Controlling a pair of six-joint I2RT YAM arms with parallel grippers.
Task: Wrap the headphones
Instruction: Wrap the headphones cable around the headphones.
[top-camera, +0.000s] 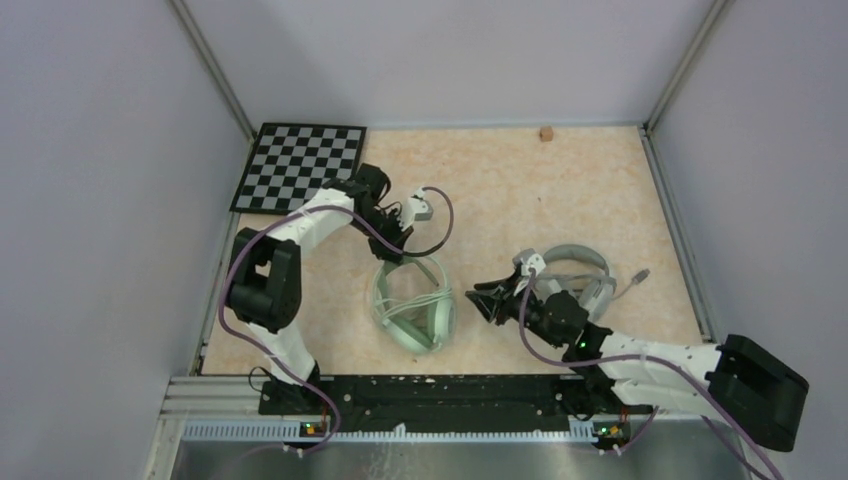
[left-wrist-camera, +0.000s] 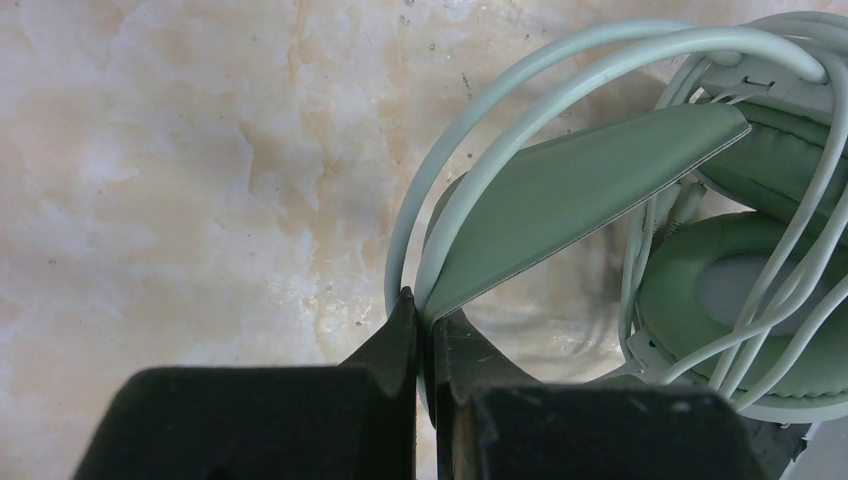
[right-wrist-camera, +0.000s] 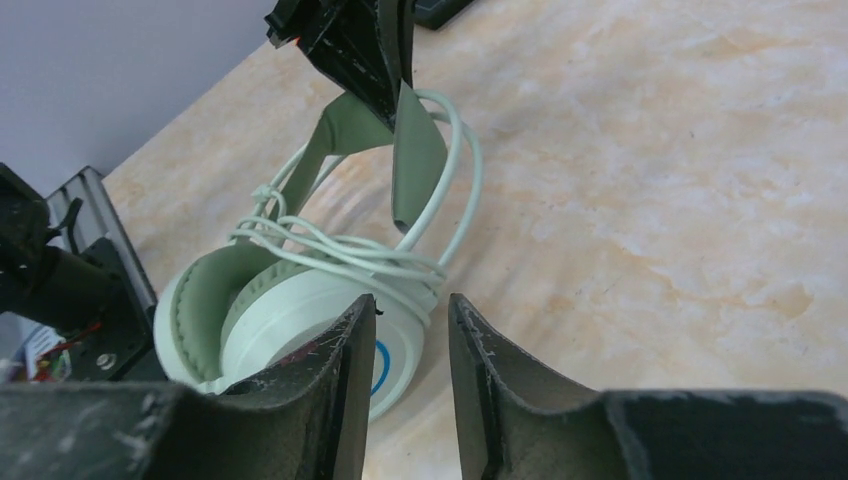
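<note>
The mint-green headphones (top-camera: 415, 310) are held up in the near middle, their pale-green cable (right-wrist-camera: 340, 250) looped over the cups. My left gripper (top-camera: 397, 250) is shut on their headband (left-wrist-camera: 580, 180) at its far top, and the band runs between the fingers in the left wrist view (left-wrist-camera: 425, 310). My right gripper (top-camera: 483, 297) is open and empty, just right of the green cups (right-wrist-camera: 290, 320) and pointing at them. The white/light-grey headphones (top-camera: 585, 262) lie behind my right wrist, partly hidden by it, with their grey cable (top-camera: 632, 282) trailing right.
A checkerboard (top-camera: 300, 165) lies at the far left corner. A small brown block (top-camera: 546, 132) sits at the far edge. Grey walls close in the table on three sides. The black base rail (top-camera: 430, 392) runs along the near edge.
</note>
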